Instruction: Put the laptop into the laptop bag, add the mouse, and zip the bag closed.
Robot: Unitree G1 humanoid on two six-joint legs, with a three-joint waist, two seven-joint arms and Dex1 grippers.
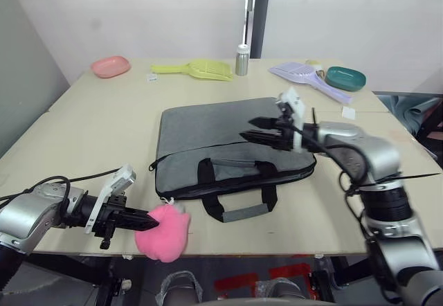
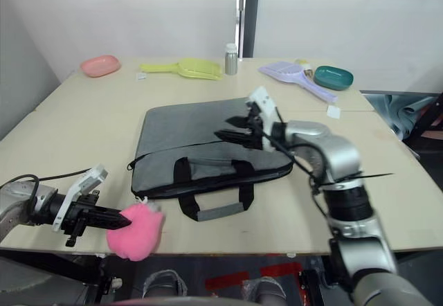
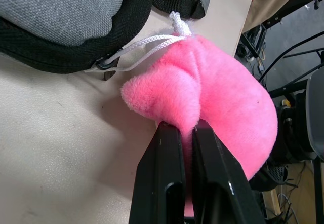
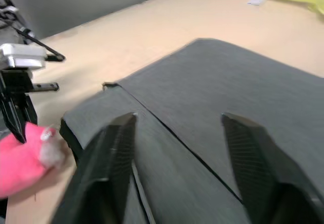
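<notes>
The big flat grey cloth laptop bag point(image 1: 232, 155) with black handles lies on the tan table point(image 1: 90, 122), the right gripper point(image 1: 257, 129) hangs over it with fingers spread apart, and the left gripper point(image 1: 142, 217) pinches its fluffy pink ball charm point(image 1: 163, 232).
</notes>
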